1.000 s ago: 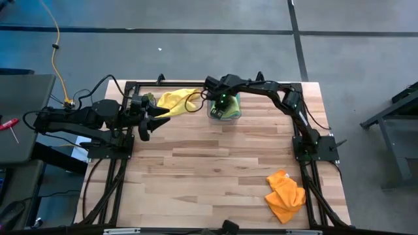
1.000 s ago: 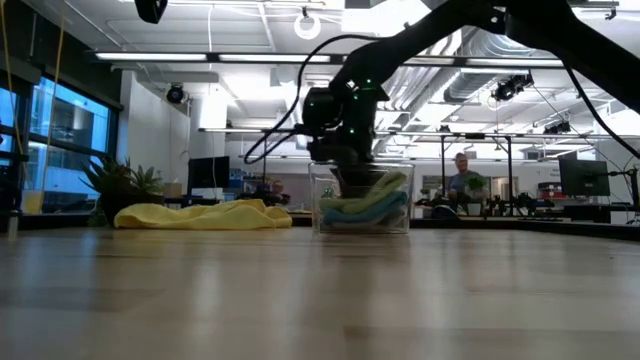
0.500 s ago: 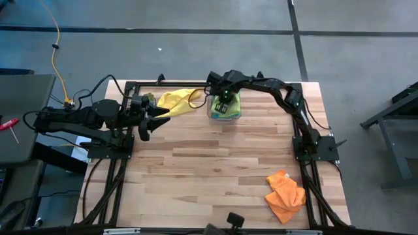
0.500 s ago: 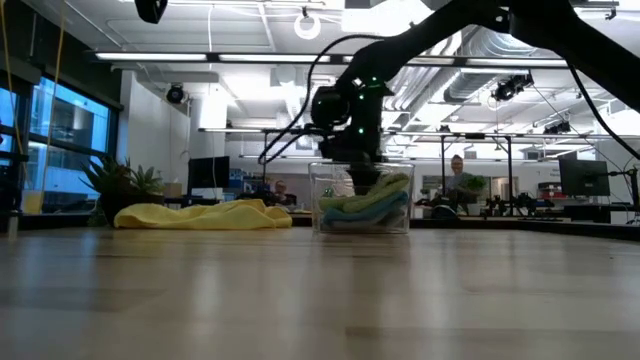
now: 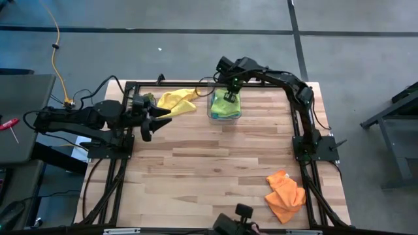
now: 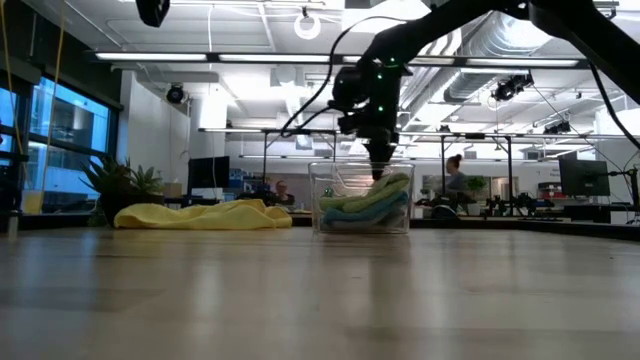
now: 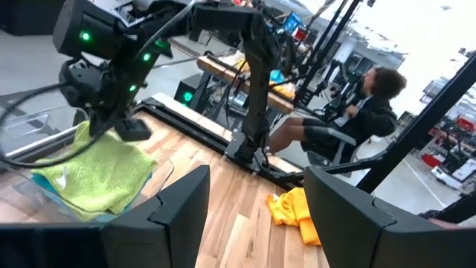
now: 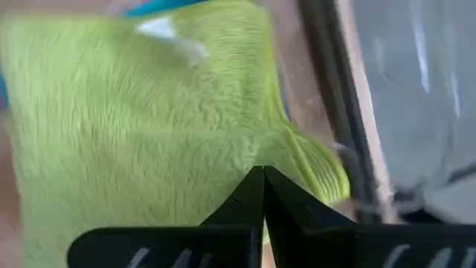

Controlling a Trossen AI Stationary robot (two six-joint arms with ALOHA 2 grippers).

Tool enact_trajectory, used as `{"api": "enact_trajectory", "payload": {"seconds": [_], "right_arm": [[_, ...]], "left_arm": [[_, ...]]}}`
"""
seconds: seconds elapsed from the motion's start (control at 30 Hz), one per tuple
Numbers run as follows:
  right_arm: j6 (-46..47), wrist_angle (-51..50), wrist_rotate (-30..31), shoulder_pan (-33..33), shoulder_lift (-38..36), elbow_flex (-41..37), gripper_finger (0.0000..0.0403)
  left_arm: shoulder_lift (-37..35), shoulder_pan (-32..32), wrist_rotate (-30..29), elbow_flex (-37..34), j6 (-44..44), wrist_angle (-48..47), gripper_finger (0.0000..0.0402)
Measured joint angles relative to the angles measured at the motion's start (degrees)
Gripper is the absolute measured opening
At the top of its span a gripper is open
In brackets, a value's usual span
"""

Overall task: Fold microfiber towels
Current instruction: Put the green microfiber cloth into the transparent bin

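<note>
Two risks are judged: right gripper (image 5: 230,95), jaws shut and empty just above the soft lime green microfiber towel (image 5: 226,104), may bump it or drag the clear plastic box (image 6: 362,198); left gripper (image 5: 159,117) is held spread.

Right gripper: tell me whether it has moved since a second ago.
Yes. In the low view the right gripper, shut, has risen out of the clear plastic box and now sits at the rim, just above the lime green towel.

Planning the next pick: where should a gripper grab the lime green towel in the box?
Probably its raised corner by the box's far rim, from straight above: the lime green towel lies on top, walls block the sides.
</note>
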Motion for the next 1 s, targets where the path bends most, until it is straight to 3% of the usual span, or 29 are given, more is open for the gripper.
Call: {"api": "enact_trajectory", "payload": {"seconds": [0.2,1.0], "right_arm": [[-16.4,3.4,1.1,1.2,0.3,-0.6,0.0],[-18.9,2.5,0.6,1.5,9.7,-0.6,0.0]], "left_arm": [[2.2,0.0,0.0,0.0,-1.4,0.0,0.0207],[4.8,0.0,0.0,0.0,-4.5,0.6,0.0207]]}}
